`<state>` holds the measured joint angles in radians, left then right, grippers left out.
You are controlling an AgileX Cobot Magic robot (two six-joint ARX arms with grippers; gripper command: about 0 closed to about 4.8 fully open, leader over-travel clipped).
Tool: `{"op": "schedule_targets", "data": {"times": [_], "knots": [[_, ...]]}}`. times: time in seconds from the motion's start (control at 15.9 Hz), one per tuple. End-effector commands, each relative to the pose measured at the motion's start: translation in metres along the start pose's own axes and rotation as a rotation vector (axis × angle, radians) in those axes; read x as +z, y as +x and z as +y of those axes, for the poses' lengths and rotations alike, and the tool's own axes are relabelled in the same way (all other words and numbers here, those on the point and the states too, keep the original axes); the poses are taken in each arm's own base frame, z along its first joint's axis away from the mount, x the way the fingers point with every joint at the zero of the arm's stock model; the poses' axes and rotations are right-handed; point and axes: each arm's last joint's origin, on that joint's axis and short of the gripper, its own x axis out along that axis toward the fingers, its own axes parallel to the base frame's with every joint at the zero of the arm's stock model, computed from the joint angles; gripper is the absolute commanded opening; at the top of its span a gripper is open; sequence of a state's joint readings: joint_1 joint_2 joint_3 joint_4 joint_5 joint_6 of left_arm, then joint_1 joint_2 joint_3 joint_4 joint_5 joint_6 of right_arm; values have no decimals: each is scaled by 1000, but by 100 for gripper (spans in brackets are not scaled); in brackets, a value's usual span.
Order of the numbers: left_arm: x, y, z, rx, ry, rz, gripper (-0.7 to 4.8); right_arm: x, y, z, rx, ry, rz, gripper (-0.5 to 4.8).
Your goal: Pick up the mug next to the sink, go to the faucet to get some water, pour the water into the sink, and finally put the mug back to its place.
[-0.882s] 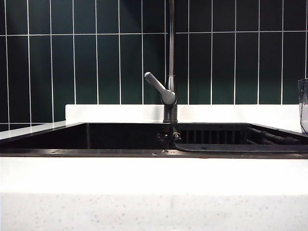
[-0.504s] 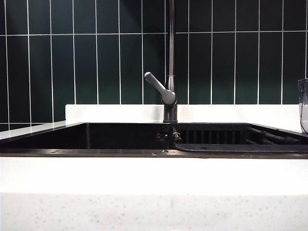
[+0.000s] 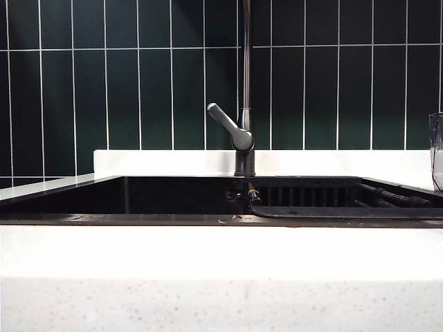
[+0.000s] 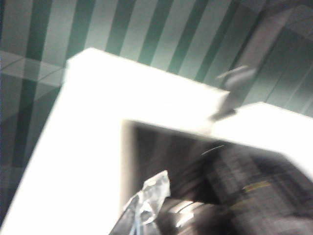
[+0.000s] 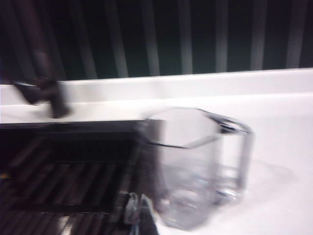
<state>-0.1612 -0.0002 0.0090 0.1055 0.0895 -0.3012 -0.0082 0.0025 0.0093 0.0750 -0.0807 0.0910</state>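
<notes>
Exterior view shows the black sink (image 3: 83,197) set into a white worktop (image 3: 221,256), with the grey faucet (image 3: 246,90) rising at its back edge against dark green wall tiles (image 3: 69,90), its lever slanting up to the left. A ribbed rack (image 3: 311,194) lies in the right half of the basin. The clear mug (image 3: 437,152) stands upright on the worktop at the far right edge of this view, just beside the sink; neither arm appears here. In the right wrist view the mug (image 5: 195,166) stands on the worktop right beside the sink's rim, and the right hand (image 5: 139,215) is near it, tips pressed together, holding nothing. The left wrist view is blurred; the left hand (image 4: 144,205) hangs over the sink's other end, fingers together and empty.
</notes>
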Motion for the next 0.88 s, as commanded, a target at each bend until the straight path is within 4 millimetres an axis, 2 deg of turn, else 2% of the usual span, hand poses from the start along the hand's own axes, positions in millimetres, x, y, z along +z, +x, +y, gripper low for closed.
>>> {"op": "schedule_targets", "data": {"times": [0.06, 0.19, 0.32, 0.38, 0.5, 0.69, 0.88], "knots": [[43, -7, -16, -123, 72, -158, 91, 19, -2, 2, 2, 0, -75, 147], [64, -10, -26, -233, 104, -168, 90, 28, -4, 0, -78, -22, -116, 147], [73, -2, -32, -362, 81, -85, 89, 30, -5, -1, -124, -19, -132, 147], [78, 10, -37, -481, 66, 22, 89, 29, -4, -1, -126, -38, -128, 147], [83, 35, -40, -635, 53, 123, 90, 27, -4, -2, -157, -61, -106, 147], [81, 73, -39, -740, 22, 178, 90, 22, 1, -8, -248, -65, -45, 148], [77, 97, -45, -812, 24, 191, 90, 25, 11, -19, -275, -67, 5, 147]]}}
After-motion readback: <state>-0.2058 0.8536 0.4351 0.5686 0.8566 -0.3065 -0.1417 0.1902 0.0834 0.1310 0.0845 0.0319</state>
